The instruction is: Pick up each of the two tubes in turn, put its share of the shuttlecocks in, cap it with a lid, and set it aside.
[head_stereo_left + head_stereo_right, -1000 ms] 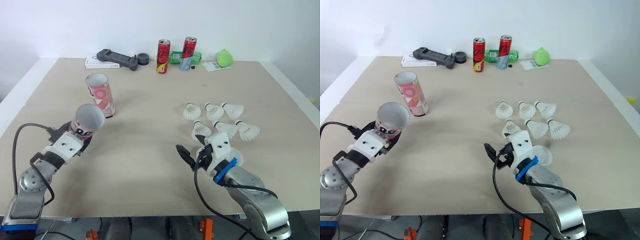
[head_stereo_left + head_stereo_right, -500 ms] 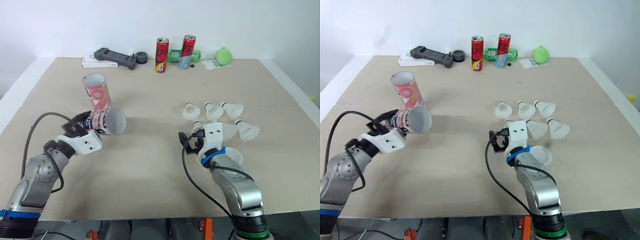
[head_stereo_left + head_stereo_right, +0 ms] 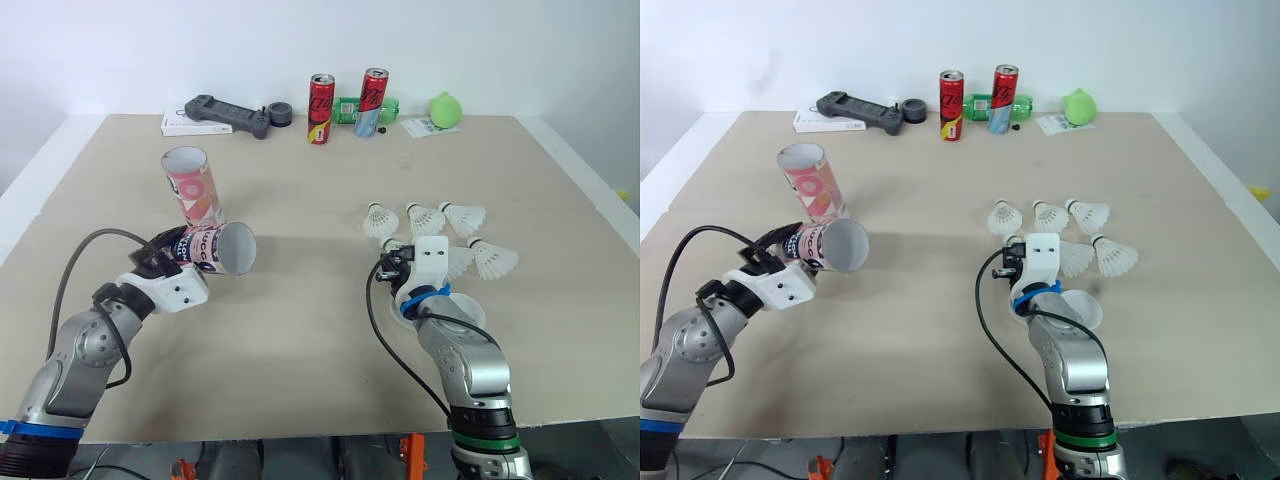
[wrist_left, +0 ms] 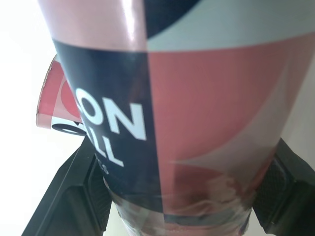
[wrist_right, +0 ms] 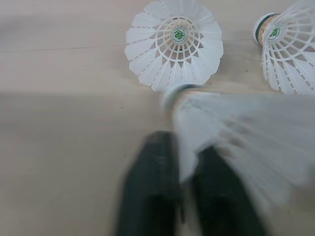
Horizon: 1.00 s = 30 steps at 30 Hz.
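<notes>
**Spotter A:** Your left gripper is clamped round one tube, lower left of the head view. The tube is held nearly level, its open mouth turned toward the middle of the frame.

**Spotter B:** In your left wrist view, the two black fingers press on either side of its pink, dark and pale-blue printed wall.

**Spotter A:** The second tube stands mouth up on the table, just above and left of the held one.

**Spotter B:** Your right gripper sits right of centre, at the left end of the shuttlecock group. Its fingers are almost together. The feather skirt of one shuttlecock is nipped between them, cork pointing away from the wrist.

**Spotter A:** You have three shuttlecocks lying in a row just above that gripper. Another two shuttlecocks lie to its right, the nearer one partly hidden behind the gripper's white housing.

**Spotter B:** A pale round lid lies flat at lower right, partly under your right forearm.

**Spotter A:** Along the top of the frame, well apart from all this, sit a black controller on a white box and a roll of tape. Right of those are two red cans, a green bottle and a green ball.
</notes>
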{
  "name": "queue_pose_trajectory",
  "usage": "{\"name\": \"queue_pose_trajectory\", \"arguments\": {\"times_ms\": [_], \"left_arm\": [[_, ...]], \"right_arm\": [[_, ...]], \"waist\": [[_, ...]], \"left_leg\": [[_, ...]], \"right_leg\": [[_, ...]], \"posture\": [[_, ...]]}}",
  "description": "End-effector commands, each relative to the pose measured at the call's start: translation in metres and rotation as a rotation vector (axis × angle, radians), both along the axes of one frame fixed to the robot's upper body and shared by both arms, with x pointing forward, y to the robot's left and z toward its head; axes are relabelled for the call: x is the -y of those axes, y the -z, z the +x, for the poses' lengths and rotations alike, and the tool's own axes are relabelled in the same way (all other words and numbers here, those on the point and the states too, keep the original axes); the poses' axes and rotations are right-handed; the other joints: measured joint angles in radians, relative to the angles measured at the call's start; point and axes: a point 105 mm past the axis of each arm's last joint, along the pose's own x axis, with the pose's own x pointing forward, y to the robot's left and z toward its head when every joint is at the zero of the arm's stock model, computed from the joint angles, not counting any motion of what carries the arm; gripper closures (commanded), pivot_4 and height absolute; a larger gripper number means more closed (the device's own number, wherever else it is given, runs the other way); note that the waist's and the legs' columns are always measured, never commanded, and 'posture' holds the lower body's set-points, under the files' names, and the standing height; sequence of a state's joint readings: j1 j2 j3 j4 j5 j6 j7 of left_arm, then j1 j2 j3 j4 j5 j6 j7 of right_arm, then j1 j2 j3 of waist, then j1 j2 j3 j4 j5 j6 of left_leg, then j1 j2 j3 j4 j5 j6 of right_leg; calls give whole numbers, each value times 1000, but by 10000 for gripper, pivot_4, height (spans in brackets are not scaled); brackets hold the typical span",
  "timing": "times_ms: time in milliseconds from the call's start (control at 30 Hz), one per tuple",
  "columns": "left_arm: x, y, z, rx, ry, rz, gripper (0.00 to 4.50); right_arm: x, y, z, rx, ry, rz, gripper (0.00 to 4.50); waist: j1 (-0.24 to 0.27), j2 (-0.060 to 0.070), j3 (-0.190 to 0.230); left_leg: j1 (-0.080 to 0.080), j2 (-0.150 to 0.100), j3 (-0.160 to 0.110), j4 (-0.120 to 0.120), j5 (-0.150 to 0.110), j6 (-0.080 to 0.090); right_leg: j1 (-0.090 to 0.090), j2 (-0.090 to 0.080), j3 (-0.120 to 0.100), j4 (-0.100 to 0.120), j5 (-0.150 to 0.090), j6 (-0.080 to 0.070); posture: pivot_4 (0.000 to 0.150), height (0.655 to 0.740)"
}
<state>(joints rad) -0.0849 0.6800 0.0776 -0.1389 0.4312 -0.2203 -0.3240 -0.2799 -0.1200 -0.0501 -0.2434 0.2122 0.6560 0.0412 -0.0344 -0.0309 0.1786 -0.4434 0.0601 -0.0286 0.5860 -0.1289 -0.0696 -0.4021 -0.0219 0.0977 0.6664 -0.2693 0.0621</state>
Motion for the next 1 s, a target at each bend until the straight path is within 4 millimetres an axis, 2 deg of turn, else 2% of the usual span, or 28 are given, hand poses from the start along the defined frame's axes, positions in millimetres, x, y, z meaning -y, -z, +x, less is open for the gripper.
{"name": "queue_pose_trajectory", "arguments": {"times_ms": [33,167,233,267,300,367,533,667,767,900,1000], "left_arm": [[7,-10,-4,53,28,3,12694],[7,-7,-2,40,22,13,12694],[7,-6,0,34,12,15,12694],[7,-4,2,22,3,16,12694],[8,-2,4,14,-3,17,12694],[10,5,8,-19,-10,15,12694],[23,13,14,-68,-10,-13,12694],[35,14,16,-86,-1,-37,12694],[38,15,15,-91,-3,-45,12694],[43,16,13,-97,0,-50,12694],[42,18,12,-103,-3,-48,12694]], "right_arm": [[4,-14,-1,50,15,29,44722],[-5,-27,-7,95,-80,32,44722],[-17,-39,-14,143,-190,40,44722],[-34,-61,-27,240,-352,14,44722],[-47,-75,-38,303,-469,-10,44722],[-74,-89,-61,371,-711,-55,44722],[-106,-85,-69,378,-934,-143,44722],[-136,-79,-58,396,-1003,-246,44722],[-147,-74,-52,412,-1016,-327,44722],[-156,-80,-55,446,-1044,-304,44722],[-156,-88,-62,459,-1065,-238,35740]], "waist": [[-1,0,0],[-4,0,0],[-5,0,0],[-6,0,0],[-6,1,1],[-10,2,1],[-14,0,0],[-13,0,0],[-13,-1,0],[-11,-1,0],[-11,-1,0]], "left_leg": [[0,0,0,0,0,0],[0,0,0,0,0,0],[0,0,0,0,0,0],[0,0,0,0,0,0],[0,0,0,0,0,0],[0,-1,1,0,0,0],[1,2,0,1,0,0],[1,2,0,2,1,2],[1,2,0,3,2,3],[1,2,0,3,2,3],[1,2,0,3,2,2]], "right_leg": [[0,0,0,0,0,0],[0,0,0,0,0,0],[0,0,1,0,0,0],[0,0,1,0,0,0],[0,0,1,0,0,0],[0,0,2,0,-1,2],[1,4,2,1,-2,6],[0,5,3,2,-1,5],[0,5,4,2,1,6],[1,5,4,2,1,5],[1,5,4,2,2,4]], "posture": [[1500,7400],[1500,7400],[1500,7400],[1500,7400],[1500,7400],[1500,7400],[1500,7400],[1500,7400],[1500,7400],[1500,7400],[1500,7400]]}}
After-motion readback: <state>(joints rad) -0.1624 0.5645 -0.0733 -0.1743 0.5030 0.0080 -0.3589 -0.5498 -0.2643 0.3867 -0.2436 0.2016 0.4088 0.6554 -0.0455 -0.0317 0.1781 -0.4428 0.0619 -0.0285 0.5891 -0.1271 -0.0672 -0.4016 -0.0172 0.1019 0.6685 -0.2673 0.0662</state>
